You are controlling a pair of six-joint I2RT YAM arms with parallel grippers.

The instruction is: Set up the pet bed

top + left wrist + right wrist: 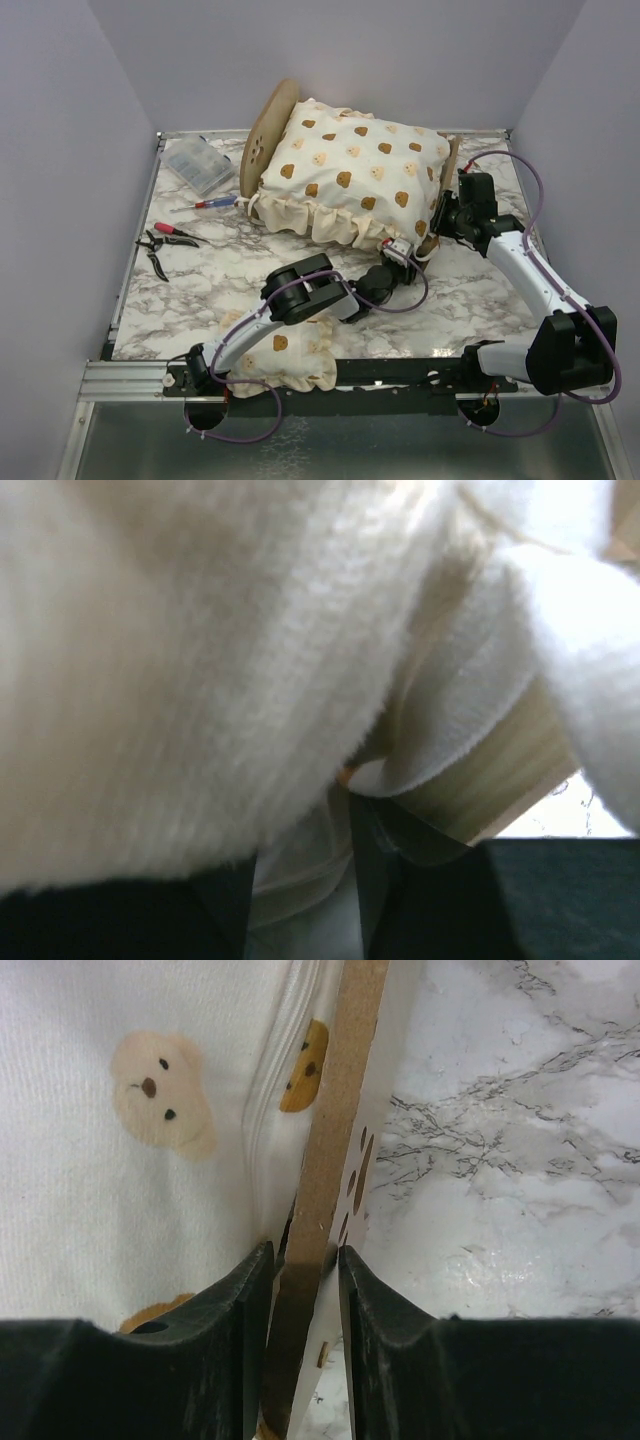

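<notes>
A white marble table [470, 300] seen from above, with two robot arms reaching in from the near edge.

The pet bed [262, 140] stands at the far centre, its round plywood headboard to the left and its low footboard to the right. It holds one thing: a large cream cushion [350, 170] printed with bear faces, filling the frame and spilling its ruffle over the near side.

At the far left lies one clear plastic box [197, 163] of small parts, too small to make out. Near it are two screwdrivers [215, 202] and one pair of pliers [160, 240].

One small matching pillow [290, 365] lies at the near left edge, under the left arm.

The right gripper [305, 1255] is at the bed's right end, its fingers clamped narrowly on the footboard's thin edge. The left gripper [305, 850] is at the cushion's near ruffle. Its fingers are partly closed and seem to pinch a fold of the white fabric, though the close view is blurred.
</notes>
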